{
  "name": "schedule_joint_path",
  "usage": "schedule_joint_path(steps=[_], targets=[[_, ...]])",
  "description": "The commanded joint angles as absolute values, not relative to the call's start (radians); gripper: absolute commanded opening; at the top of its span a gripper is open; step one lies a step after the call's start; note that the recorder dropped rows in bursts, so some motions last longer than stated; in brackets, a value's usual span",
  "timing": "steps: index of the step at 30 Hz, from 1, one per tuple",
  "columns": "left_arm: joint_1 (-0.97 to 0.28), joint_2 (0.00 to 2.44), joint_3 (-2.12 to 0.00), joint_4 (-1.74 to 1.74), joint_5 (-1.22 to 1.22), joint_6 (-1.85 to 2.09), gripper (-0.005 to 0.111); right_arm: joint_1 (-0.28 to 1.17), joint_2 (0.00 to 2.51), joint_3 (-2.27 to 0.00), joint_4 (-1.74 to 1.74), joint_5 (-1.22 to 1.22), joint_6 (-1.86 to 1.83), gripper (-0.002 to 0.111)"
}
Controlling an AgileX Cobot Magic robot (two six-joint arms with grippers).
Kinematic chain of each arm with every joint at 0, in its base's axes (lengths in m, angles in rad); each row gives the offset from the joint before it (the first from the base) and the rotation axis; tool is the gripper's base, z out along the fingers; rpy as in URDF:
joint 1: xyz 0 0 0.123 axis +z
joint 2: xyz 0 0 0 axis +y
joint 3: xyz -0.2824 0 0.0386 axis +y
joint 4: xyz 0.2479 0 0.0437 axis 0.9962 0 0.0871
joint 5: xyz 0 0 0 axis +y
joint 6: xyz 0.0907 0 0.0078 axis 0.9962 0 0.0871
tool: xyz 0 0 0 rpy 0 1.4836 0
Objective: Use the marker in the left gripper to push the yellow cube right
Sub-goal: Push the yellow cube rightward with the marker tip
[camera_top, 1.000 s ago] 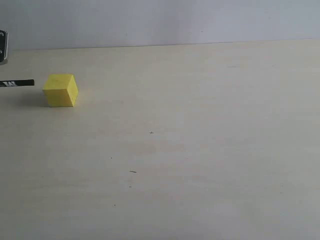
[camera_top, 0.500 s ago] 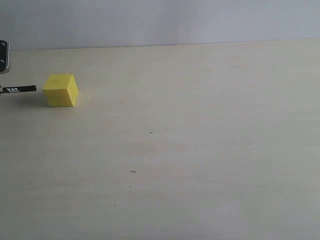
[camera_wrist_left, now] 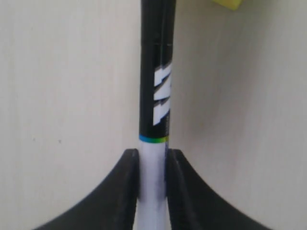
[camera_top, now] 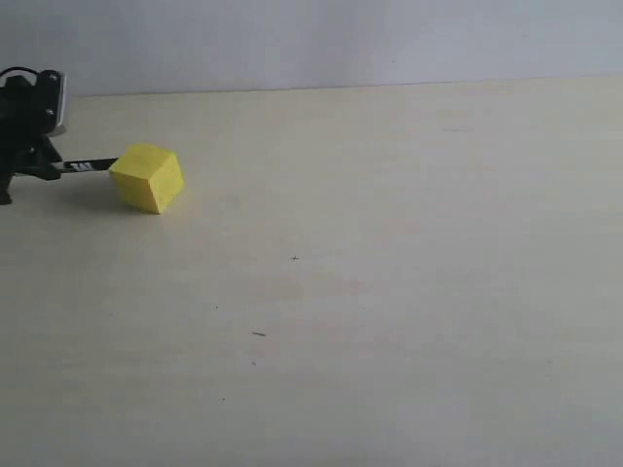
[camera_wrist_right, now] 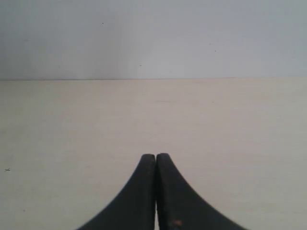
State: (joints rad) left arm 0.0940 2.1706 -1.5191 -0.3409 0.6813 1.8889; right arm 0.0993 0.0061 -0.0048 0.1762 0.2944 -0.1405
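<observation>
The yellow cube (camera_top: pixel 148 177) sits at the far left of the pale table, turned so one corner faces the front. The marker (camera_top: pixel 90 165) lies level, its black tip end against the cube's left face. My left gripper (camera_top: pixel 49 167) is shut on the marker at the left edge of the exterior view. In the left wrist view the left gripper (camera_wrist_left: pixel 153 158) clamps the white barrel, the black lettered part of the marker (camera_wrist_left: pixel 157 72) runs away from it, and a corner of the yellow cube (camera_wrist_left: pixel 228 4) shows. My right gripper (camera_wrist_right: pixel 156 158) is shut on nothing.
The pale wooden table (camera_top: pixel 389 272) stretches to the right of the cube, with a few small dark specks (camera_top: pixel 258 334) on it. A grey wall (camera_top: pixel 311 39) stands behind the table's far edge.
My left gripper has come into view from the left, moving right with the marker. The marker tip reached the cube, which slid right a little and turned.
</observation>
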Motion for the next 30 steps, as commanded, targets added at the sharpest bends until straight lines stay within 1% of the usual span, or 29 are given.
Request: schedule_joint_path(steps=[1, 8, 10, 13, 15, 18, 22, 29, 30], targets=[[0.082, 2.164, -1.524, -0.277, 0.648, 1.778, 0.000, 0.093, 0.000, 0.000, 0.176, 0.287, -0.146, 0.000], [0.087, 2.168, -1.524, -0.130, 0.680, 1.666, 0.000, 0.093, 0.000, 0.000, 0.176, 0.287, -0.146, 0.000], [0.056, 2.169, -1.524, -0.143, 0.683, 1.666, 0.000, 0.093, 0.000, 0.000, 0.176, 0.287, -0.146, 0.000], [-0.028, 2.169, -1.524, -0.167, 0.691, 1.666, 0.000, 0.093, 0.000, 0.000, 0.176, 0.287, -0.146, 0.000], [-0.088, 2.165, -1.524, -0.097, 0.676, 1.578, 0.000, 0.093, 0.000, 0.000, 0.176, 0.287, -0.146, 0.000], [-0.078, 2.163, -1.524, -0.039, 0.709, 1.451, 0.000, 0.093, 0.000, 0.000, 0.176, 0.287, -0.146, 0.000], [-0.061, 2.154, -1.524, 0.017, 0.856, 1.361, 0.000, 0.093, 0.000, 0.000, 0.176, 0.287, -0.146, 0.000], [-0.146, 2.149, -1.524, 0.017, 0.882, 1.360, 0.000, 0.093, 0.000, 0.000, 0.176, 0.287, -0.146, 0.000], [-0.175, 2.149, -1.524, 0.009, 0.879, 1.360, 0.000, 0.093, 0.000, 0.000, 0.176, 0.287, -0.146, 0.000]])
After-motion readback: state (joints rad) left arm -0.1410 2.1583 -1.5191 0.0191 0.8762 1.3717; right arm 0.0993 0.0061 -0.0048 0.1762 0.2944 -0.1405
